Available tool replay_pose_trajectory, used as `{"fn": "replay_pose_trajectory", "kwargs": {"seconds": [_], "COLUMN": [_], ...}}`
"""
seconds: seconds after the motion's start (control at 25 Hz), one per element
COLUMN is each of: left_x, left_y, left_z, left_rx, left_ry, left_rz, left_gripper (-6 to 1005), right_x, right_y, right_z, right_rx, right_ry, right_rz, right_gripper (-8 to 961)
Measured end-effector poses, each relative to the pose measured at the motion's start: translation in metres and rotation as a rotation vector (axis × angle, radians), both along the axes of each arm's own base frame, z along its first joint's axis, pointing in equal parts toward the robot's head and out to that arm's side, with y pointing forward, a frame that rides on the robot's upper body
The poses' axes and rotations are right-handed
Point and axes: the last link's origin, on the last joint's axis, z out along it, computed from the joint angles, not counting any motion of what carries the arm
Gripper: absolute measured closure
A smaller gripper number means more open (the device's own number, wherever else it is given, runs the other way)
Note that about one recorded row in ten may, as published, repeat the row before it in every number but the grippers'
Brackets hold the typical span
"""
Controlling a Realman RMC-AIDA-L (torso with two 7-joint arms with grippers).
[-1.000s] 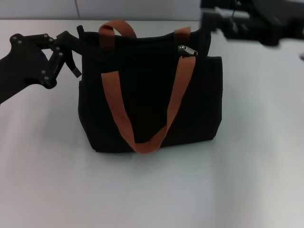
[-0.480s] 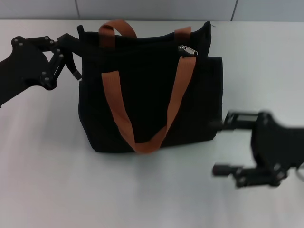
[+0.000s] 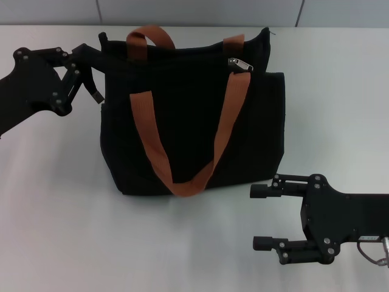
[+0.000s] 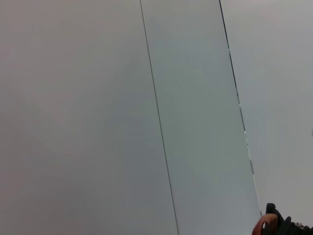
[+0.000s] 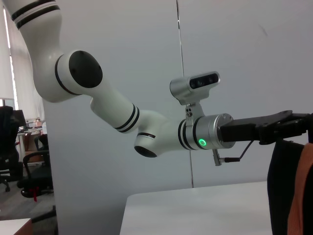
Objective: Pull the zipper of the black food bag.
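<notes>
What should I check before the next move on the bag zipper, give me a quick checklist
1. Black food bag upright on the table: ok.
2. Zipper in sight by the orange strap, nothing covering it: ok.
3. Left gripper at the bag's top left corner: ok; grip on fabric: cannot tell.
4. Right gripper open: ok.
5. Right gripper at the zipper: not ok, it sits low on the table, apart from the bag.

A plain white table (image 3: 67,231) fills the head view. A black bag (image 3: 191,115) with orange-brown straps (image 3: 182,176) stands upright on it, toward the far side, one strap draped down its front.
</notes>
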Motion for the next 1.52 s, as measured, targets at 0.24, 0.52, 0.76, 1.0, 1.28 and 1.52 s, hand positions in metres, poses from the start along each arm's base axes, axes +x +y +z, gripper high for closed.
{"fn": "replay_pose_trajectory", "kwargs": {"seconds": [0.24, 0.52, 0.76, 1.0, 1.28, 1.52], "left_x": [-0.002, -0.003, -0.004, -0.006, -0.012, -0.011], "left_y": [0.001, 0.001, -0.001, -0.001, -0.003, -0.007], "left_z": [-0.001, -0.003, -0.003, -0.001, 0.014, 0.041], "left_rx": [-0.008, -0.021, -0.028, -0.027, -0.103, -0.309], "left_ry": [-0.008, -0.018, -0.021, -0.016, -0.008, -0.009], "left_rz": [0.028, 0.045, 0.053, 0.056, 0.082, 0.108], "left_gripper": [910, 889, 872, 650, 395, 199], "right_x": [0.0, 0.0, 0.0, 0.0, 0.001, 0.003], "right_y": [0.001, 0.002, 0.002, 0.002, 0.003, 0.006], "right_z": [0.0, -0.001, 0.0, 0.0, 0.0, 0.0], "right_rx": [0.0, -0.003, -0.003, -0.001, 0.001, -0.001], "right_ry": [-0.003, -0.004, -0.004, -0.004, -0.004, -0.022], "right_rz": [-0.007, -0.01, -0.012, -0.014, -0.019, -0.046], "right_gripper": [231, 231, 230, 230, 230, 230]}}
